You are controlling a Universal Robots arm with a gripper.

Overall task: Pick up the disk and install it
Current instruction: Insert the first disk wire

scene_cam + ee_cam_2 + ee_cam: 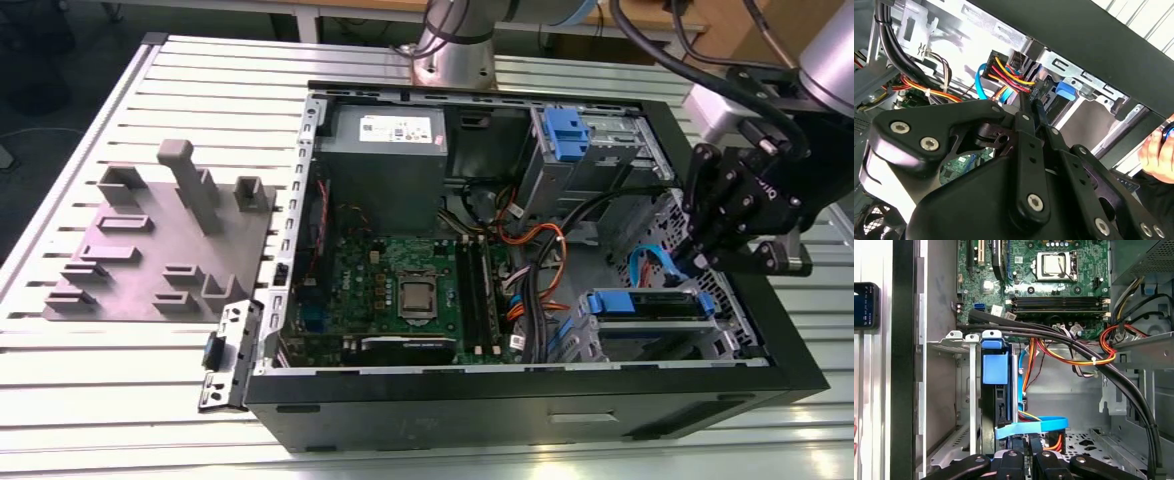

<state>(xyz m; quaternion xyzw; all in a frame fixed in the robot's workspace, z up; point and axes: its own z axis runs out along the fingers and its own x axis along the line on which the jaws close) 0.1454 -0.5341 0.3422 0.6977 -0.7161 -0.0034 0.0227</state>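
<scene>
Hover over computer case (534, 400): holds pincer (1029, 102) nearly closed on something, near disk (996, 369) slotted into bay (954, 342) for support.

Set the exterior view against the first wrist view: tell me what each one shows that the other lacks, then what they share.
Exterior view, not the first wrist view: the grey fixture plate with upright posts beside the computer case, and the arm's base column behind it. First wrist view, not the exterior: a dark handheld device lying outside the case wall. Both: the motherboard, the disk in its blue carrier sitting in the drive bay, and the gripper close to it.
</scene>
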